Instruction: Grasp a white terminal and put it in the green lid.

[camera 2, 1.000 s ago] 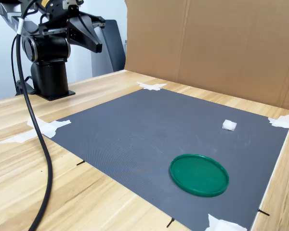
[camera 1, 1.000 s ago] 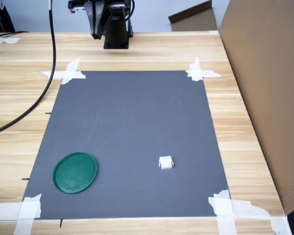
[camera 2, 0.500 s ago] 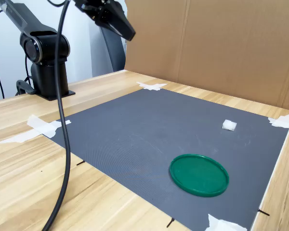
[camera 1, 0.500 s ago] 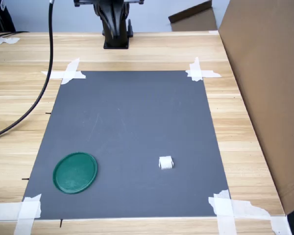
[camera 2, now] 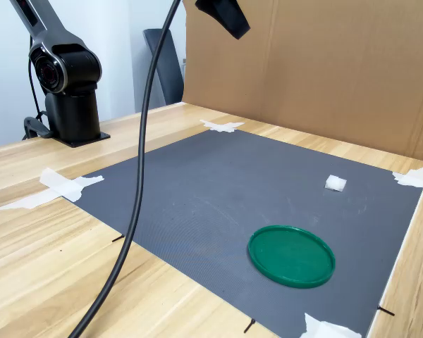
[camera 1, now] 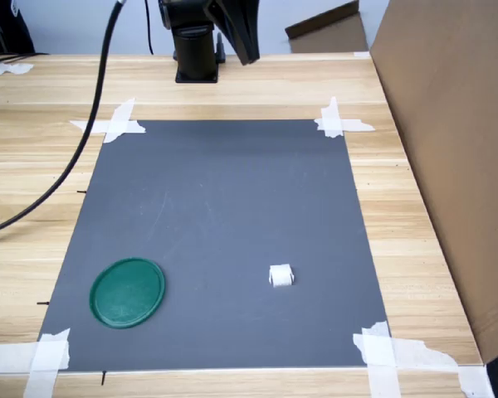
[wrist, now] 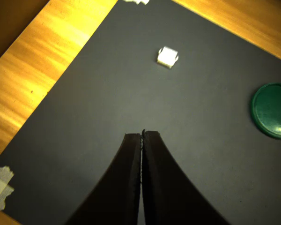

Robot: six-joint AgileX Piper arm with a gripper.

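Nearest us in the first exterior view, the green lid (camera 1: 127, 292) and the white terminal (camera 1: 280, 275) lie apart on the grey mat (camera 1: 216, 199). In the wrist view we see the gripper (wrist: 141, 137) with fingers (wrist: 127, 187) pressed together, empty, the terminal well beyond their tips.

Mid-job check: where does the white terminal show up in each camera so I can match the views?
First exterior view: white terminal low on the gray mat, right of the green lid.
Wrist view: white terminal ahead of the shut claw.
Second exterior view: white terminal beyond the lid.
Shared landmark: the green lid.
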